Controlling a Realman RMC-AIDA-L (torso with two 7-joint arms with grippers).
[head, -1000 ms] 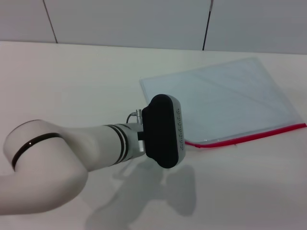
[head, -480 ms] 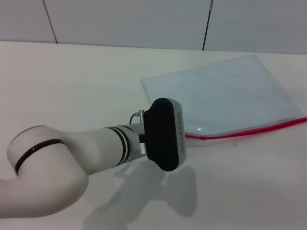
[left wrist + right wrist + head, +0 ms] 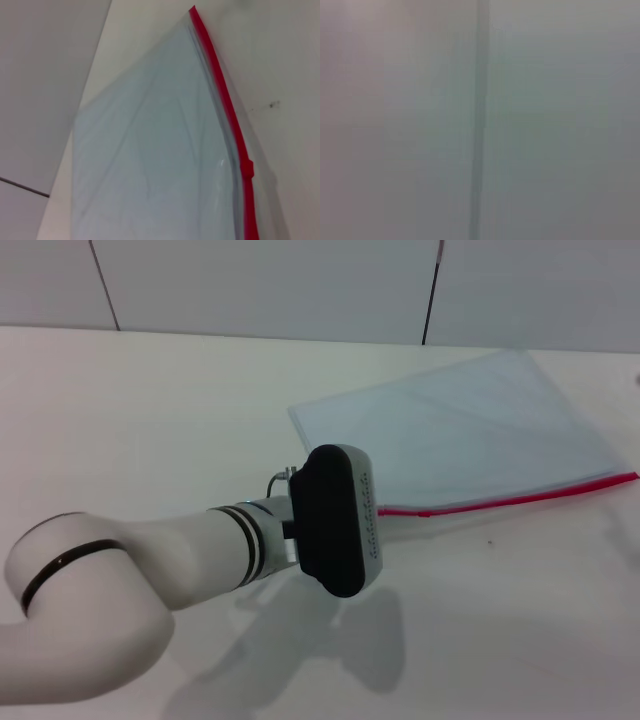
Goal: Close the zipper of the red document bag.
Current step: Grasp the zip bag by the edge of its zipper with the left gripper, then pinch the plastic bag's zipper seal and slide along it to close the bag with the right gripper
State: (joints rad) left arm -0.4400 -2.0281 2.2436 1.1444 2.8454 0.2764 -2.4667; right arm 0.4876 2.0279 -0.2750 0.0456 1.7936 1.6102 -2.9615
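Reaching across the worktop (image 3: 150, 420), the left gripper (image 3: 336, 520), fingers closed on something, meets the near corner of the red document bag (image 3: 470, 430) lying flat, apparently anchoring the zipper (image 3: 510, 500).

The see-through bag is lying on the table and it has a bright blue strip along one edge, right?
Not quite. The bag does lie on the table, but the strip along its edge is bright red, not blue. The head view shows this, and the left wrist view shows the same red strip up close.
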